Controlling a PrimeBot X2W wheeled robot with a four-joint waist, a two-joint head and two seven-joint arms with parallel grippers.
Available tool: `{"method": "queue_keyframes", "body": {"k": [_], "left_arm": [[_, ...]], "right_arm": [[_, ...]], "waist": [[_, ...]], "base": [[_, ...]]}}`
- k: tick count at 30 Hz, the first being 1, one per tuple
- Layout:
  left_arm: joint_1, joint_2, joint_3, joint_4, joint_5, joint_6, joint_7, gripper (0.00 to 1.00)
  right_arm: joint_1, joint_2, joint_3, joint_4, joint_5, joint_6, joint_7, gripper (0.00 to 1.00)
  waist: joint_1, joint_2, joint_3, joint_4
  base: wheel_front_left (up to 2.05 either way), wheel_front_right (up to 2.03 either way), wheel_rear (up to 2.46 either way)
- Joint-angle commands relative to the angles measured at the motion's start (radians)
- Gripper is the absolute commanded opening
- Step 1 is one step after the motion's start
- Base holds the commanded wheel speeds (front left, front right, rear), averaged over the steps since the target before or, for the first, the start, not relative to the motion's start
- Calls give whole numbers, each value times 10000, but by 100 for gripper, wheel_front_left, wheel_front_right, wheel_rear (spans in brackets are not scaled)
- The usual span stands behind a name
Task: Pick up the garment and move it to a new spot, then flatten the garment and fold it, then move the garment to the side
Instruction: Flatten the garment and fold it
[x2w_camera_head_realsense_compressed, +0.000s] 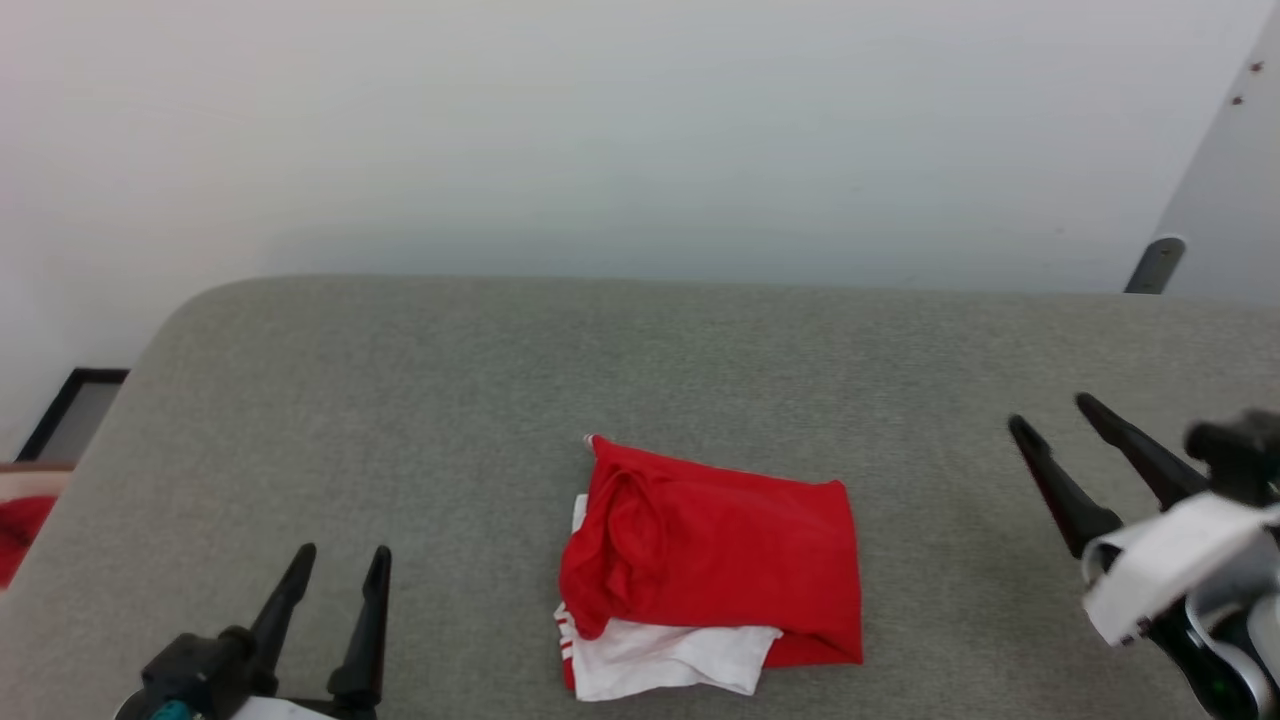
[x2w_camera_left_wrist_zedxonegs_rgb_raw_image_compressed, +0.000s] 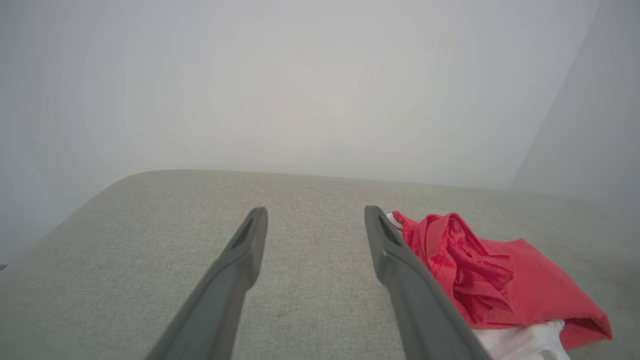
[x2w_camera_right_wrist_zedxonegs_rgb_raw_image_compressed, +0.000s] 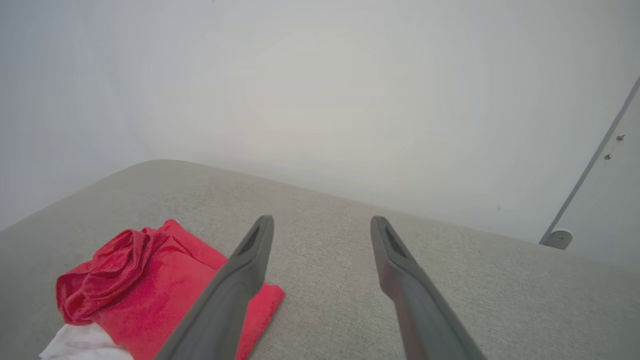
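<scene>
The garment (x2w_camera_head_realsense_compressed: 715, 565), red shorts with a white panel showing at the near edge, lies folded into a rough rectangle on the grey padded table (x2w_camera_head_realsense_compressed: 400, 400), near its front middle. My left gripper (x2w_camera_head_realsense_compressed: 340, 562) stands open at the lower left, well apart from the cloth, nothing between its fingers. My right gripper (x2w_camera_head_realsense_compressed: 1052, 412) is open at the right, raised and tilted, also clear of it. The left wrist view has the garment (x2w_camera_left_wrist_zedxonegs_rgb_raw_image_compressed: 500, 280) just right of the open gripper (x2w_camera_left_wrist_zedxonegs_rgb_raw_image_compressed: 315, 212). In the right wrist view the garment (x2w_camera_right_wrist_zedxonegs_rgb_raw_image_compressed: 150, 280) lies left of the open gripper (x2w_camera_right_wrist_zedxonegs_rgb_raw_image_compressed: 322, 220).
A pale wall rises behind the table's far edge. A dark-framed object (x2w_camera_head_realsense_compressed: 70, 415) and something red (x2w_camera_head_realsense_compressed: 20, 530) sit beyond the table's left edge. A grey panel with a small foot (x2w_camera_head_realsense_compressed: 1155, 262) stands at the back right.
</scene>
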Motion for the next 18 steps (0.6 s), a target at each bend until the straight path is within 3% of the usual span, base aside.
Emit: {"method": "queue_keyframes", "body": {"k": [1,8,18], "left_arm": [[117,76,64,-50,61,-18,-35,100],[344,212,362,-128,78,-20,-35,100],[598,438,730,-144,165,-18,-35,100]], "right_arm": [[335,-23,-174,60,-119,-4,-466,100],[1476,-64,-829,380,-464,-4,-1792,100],[2511,210,-1948,420,-804,-4,-2344,100]], "waist": [[0,0,-85,-199],[0,0,-242,-317],[0,0,-370,-291]], "base": [[0,0,0],[0,0,0],[0,0,0]]}}
